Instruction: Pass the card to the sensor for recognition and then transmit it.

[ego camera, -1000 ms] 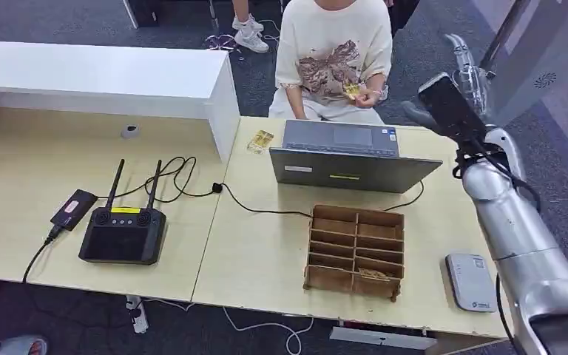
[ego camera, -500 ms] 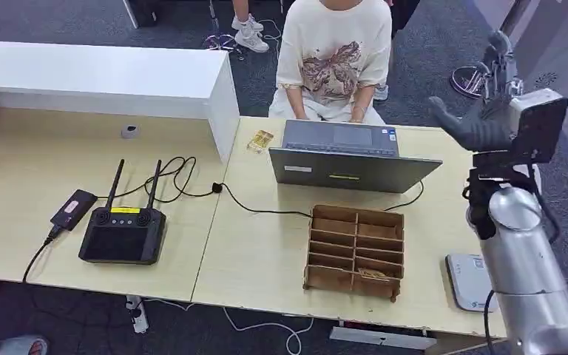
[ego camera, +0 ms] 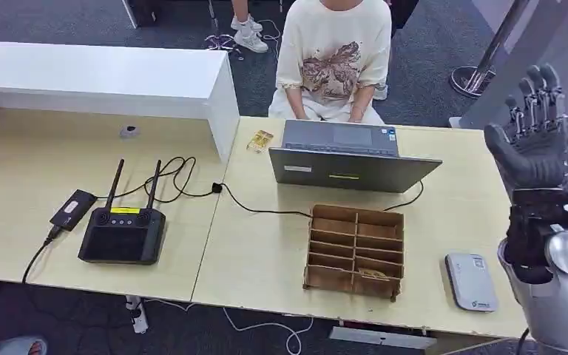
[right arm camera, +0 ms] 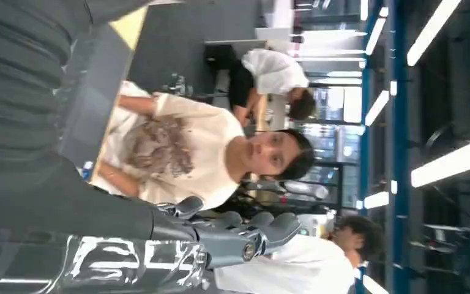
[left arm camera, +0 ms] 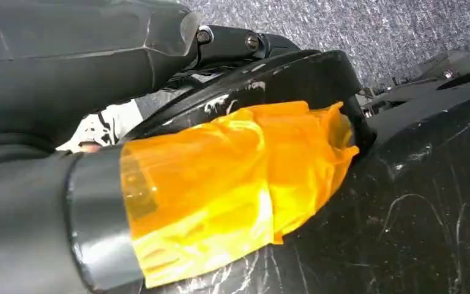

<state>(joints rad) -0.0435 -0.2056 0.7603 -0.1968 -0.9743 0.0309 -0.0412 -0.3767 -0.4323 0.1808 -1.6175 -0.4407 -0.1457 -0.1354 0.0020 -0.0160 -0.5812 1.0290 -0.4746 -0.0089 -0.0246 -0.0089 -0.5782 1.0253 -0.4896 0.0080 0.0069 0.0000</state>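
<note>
The right robot hand (ego camera: 534, 144) is raised beside the worktop (ego camera: 266, 251), fingers spread, holding nothing; the white sensor (ego camera: 471, 282) lies below it. The left robot hand's state I cannot tell.

Pale wood worktop (ego camera: 266, 251); brown divided box (ego camera: 355, 251); grey laptop (ego camera: 351, 157); black controller (ego camera: 122, 233) with yellow label; white-grey sensor (ego camera: 471, 281); person's cream shirt (ego camera: 333, 55) with brown butterfly print; dark grey right hand (ego camera: 536, 151).
</note>
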